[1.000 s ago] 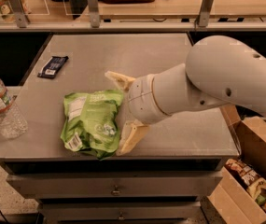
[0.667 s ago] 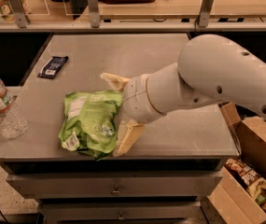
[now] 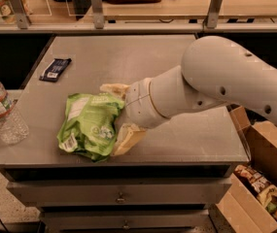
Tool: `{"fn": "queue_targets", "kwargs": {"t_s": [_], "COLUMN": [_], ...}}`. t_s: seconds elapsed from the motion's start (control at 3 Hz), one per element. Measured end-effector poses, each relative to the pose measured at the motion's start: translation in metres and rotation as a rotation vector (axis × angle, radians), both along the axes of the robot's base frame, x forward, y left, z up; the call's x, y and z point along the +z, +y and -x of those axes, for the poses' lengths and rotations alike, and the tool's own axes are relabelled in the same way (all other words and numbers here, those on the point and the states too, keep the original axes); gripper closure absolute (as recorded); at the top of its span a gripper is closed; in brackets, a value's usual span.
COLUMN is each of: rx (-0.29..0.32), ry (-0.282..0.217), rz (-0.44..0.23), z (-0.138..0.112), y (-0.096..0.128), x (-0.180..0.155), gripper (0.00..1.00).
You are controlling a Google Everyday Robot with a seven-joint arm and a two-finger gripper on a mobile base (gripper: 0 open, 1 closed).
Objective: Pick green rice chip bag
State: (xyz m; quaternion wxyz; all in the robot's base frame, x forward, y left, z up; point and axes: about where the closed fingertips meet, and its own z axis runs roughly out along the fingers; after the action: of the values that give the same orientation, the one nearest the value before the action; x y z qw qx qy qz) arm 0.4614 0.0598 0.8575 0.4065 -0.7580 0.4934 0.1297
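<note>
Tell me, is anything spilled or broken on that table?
Nothing is spilled or broken. The green rice chip bag just lies crumpled and crooked near the front edge of the table, with the pincer open around its right side. The water bottle stands at the left edge.

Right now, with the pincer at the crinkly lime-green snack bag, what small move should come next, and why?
Probably close the pincer: its two cream fingers sit spread on either side of the right end of the crinkly lime-green snack bag, which lies on the grey table.
</note>
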Motion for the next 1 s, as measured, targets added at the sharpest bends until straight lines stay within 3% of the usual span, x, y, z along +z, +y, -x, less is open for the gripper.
{"fn": "queue_targets", "kwargs": {"t_s": [1.0], "rx": [-0.015], "ry": [0.036], "rz": [-0.065], "z": [-0.0012], "y": [-0.0003], "x": [0.0000], "gripper": [0.87]}}
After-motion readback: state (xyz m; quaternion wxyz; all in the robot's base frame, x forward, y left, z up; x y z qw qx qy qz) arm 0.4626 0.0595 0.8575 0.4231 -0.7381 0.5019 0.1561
